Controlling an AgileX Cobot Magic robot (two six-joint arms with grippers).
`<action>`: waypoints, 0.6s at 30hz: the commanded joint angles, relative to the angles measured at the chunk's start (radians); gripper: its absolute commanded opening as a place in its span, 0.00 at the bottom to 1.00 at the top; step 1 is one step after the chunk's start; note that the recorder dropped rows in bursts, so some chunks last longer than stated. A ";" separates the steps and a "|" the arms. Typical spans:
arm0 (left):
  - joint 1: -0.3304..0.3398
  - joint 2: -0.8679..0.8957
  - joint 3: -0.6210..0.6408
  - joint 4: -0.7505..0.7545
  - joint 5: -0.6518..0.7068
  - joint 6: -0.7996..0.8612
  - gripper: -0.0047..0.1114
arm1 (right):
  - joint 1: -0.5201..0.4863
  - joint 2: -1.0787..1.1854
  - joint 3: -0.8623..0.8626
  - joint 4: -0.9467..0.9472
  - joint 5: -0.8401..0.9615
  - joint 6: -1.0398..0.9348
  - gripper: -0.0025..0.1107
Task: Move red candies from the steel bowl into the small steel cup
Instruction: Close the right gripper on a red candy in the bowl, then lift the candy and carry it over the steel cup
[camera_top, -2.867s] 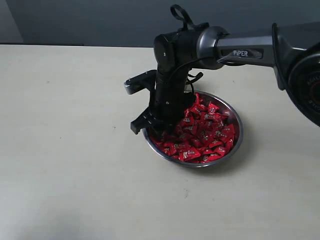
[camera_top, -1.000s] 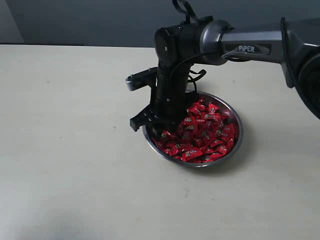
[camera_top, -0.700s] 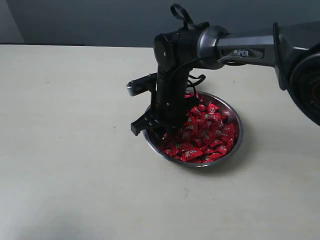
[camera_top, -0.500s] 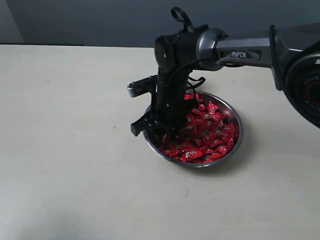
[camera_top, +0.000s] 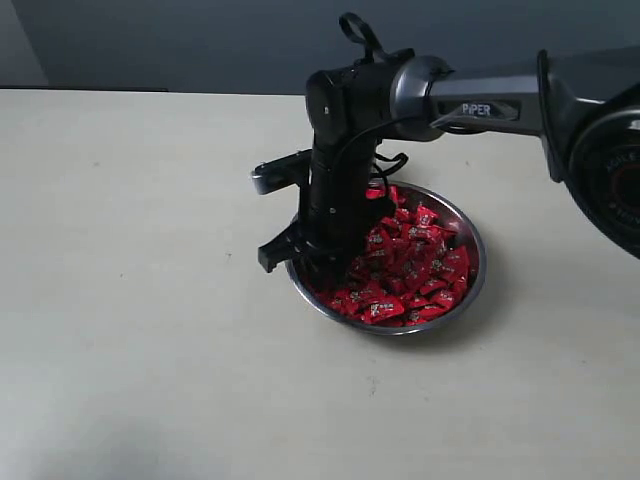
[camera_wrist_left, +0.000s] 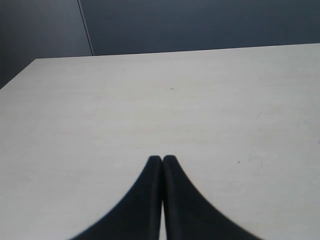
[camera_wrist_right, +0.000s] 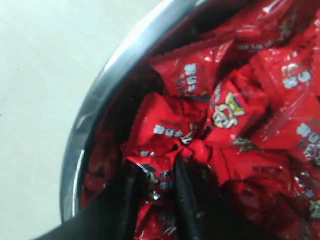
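The steel bowl (camera_top: 479, 265) sits on the pale bench (camera_top: 150, 300) just right of the centre of the exterior frame. It holds a heap of red candies (camera_top: 412, 265) that fills most of it, piled higher toward its far and right side. The right arm (camera_top: 490, 100) comes in from the upper right of that frame and turns straight down at the wrist. Its right claw (camera_top: 325, 268) is sunk into the candies at the bowl's left edge, with the fingertips hidden from this angle.

The right wrist view shows the two dark fingers (camera_wrist_right: 182, 195) close together inside the bowl, next to its shiny wall. They are only narrowly apart, and a crumpled red wrapper with white print is pinched between them. More wrappers lie touching the fingers on all sides.

The left claw (camera_wrist_left: 162, 160) appears only in its own wrist view. Its two dark fingers are pressed flat against each other with nothing between them, above bare bench, and a dark wall stands beyond the bench's far edge.
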 joint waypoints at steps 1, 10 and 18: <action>-0.007 -0.005 0.005 0.002 -0.008 -0.001 0.04 | -0.001 0.006 0.010 -0.069 0.018 -0.004 0.02; -0.007 -0.005 0.005 0.002 -0.008 -0.001 0.04 | -0.001 -0.080 0.010 -0.097 0.018 0.002 0.02; -0.007 -0.005 0.005 0.002 -0.008 -0.001 0.04 | -0.001 -0.135 0.010 -0.133 0.009 0.002 0.02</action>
